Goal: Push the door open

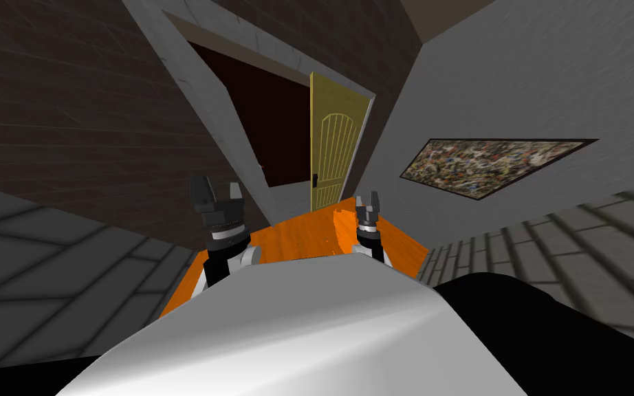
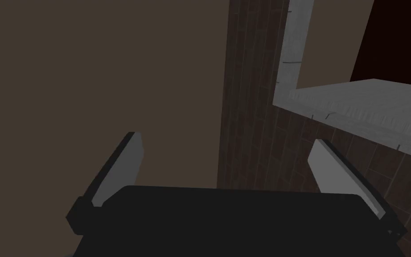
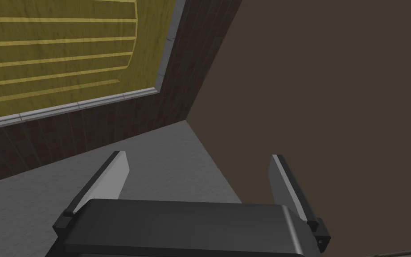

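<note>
Door: yellow panelled leaf (image 1: 333,155) at the far middle of the scene, standing at the right side of its doorway and swung off the opening, which shows very dark to its left.
Door in right wrist view: ribbed yellow face (image 3: 57,53) with a pale grey trim along its edge, set against dark brick-patterned wall.
Handle: small dark fitting (image 1: 315,181) low on the leaf's left edge.
Door frame: light grey surround (image 1: 205,89) running up the left side and over the top of the opening; a corner of it (image 2: 293,53) lies beyond the left hand's fingers.
Left gripper: raised at near left (image 1: 218,187), well short of the door; its blades are spread wide (image 2: 225,140) with nothing between them, pointing at a flat brown surface and a strip of dark wall.
Right gripper: raised at near right (image 1: 368,201), below the door's foot in the head view and apart from it; blades spread wide (image 3: 198,156), holding nothing, over a grey wall surface.
Floor: bright orange patch (image 1: 295,237) under both grippers, reaching up to the doorway; grey tiles (image 1: 47,261) on either side.
Walls: dark brick pattern (image 1: 68,103) to the left of the frame, plain grey to the right.
Picture: long framed speckled painting (image 1: 494,165) on the right wall.
</note>
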